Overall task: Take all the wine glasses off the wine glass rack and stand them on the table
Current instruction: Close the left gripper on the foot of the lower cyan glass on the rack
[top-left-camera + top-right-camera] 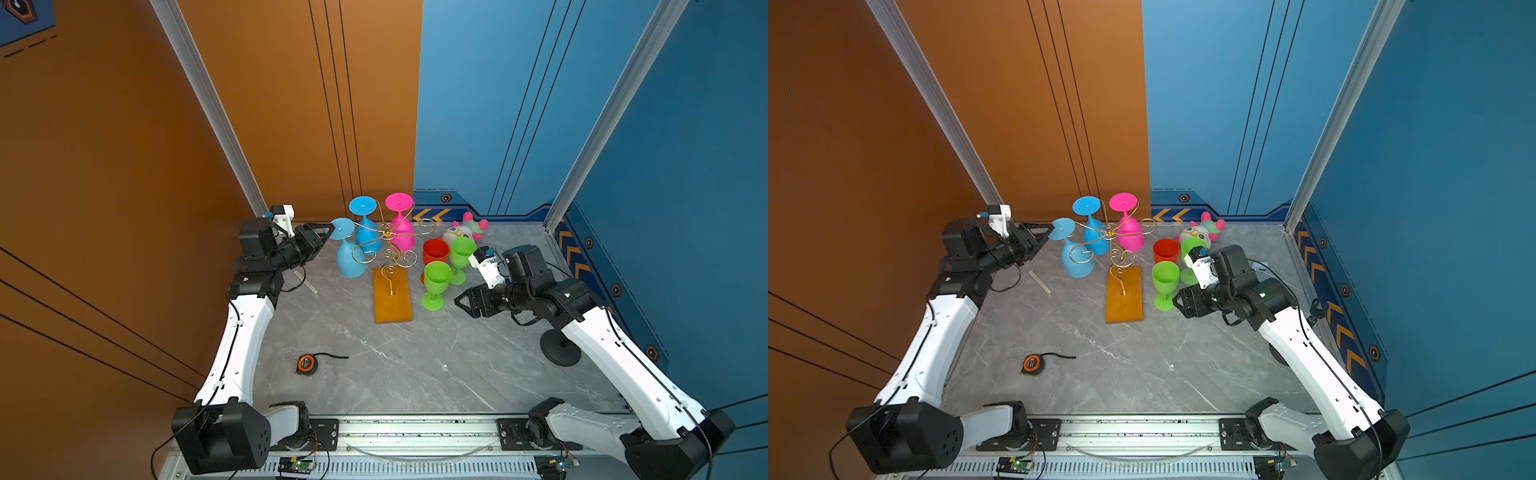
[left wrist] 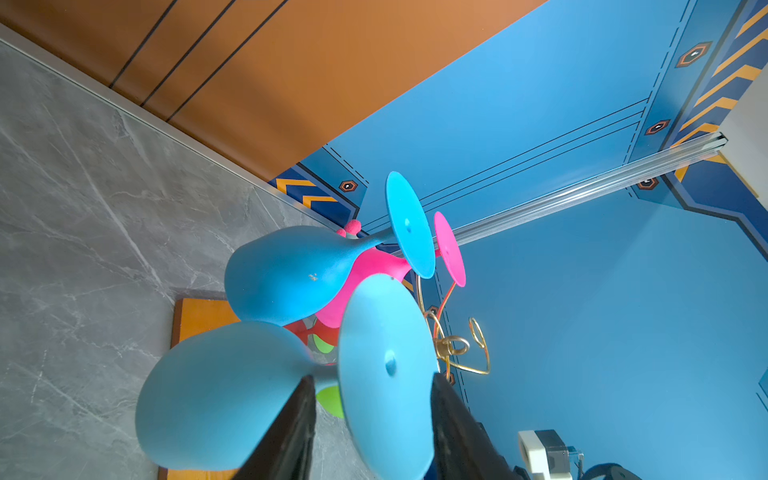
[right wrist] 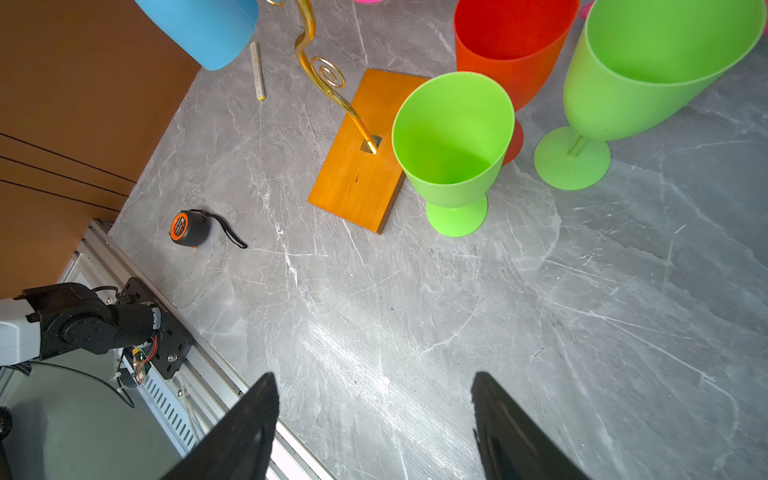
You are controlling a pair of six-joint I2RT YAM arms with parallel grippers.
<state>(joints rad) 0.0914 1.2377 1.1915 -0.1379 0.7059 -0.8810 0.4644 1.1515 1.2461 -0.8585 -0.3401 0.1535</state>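
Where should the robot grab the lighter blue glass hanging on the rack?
Probably the lighter blue glass by its flat foot, from the left outer side: it hangs upside down, foot sticking out there, while the rack wire crowds the inner side.

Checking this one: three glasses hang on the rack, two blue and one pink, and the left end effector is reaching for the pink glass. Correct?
Not quite. The left end effector is at the foot of the nearer light blue glass, not the pink glass; the left wrist view shows it straddling that foot. The rest stands.
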